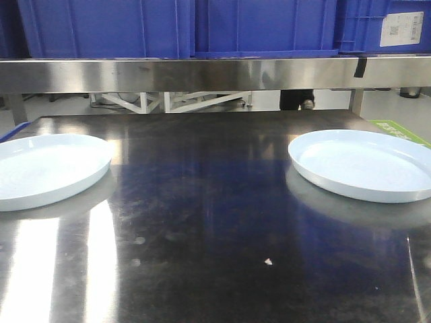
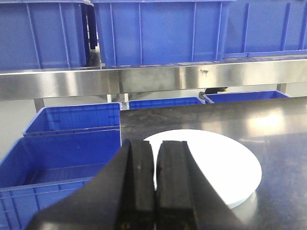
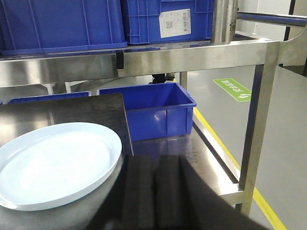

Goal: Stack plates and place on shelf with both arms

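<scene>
Two pale bluish-white plates lie apart on the dark steel tabletop [image 1: 215, 222]. The left plate [image 1: 44, 168] sits at the table's left edge; it also shows in the left wrist view [image 2: 216, 167]. The right plate [image 1: 367, 165] sits at the right edge; it also shows in the right wrist view [image 3: 55, 163]. My left gripper [image 2: 155, 184] is shut and empty, above the near left rim of the left plate. My right gripper [image 3: 153, 191] is shut and empty, just right of the right plate's rim. The shelf rail [image 1: 202, 73] runs across behind the table.
Big blue crates [image 1: 182, 27] stand on the shelf above the rail. More blue crates [image 2: 62, 148] sit low to the left of the table, and one [image 3: 153, 110] behind its right end. A steel upright [image 3: 259, 124] stands at the right.
</scene>
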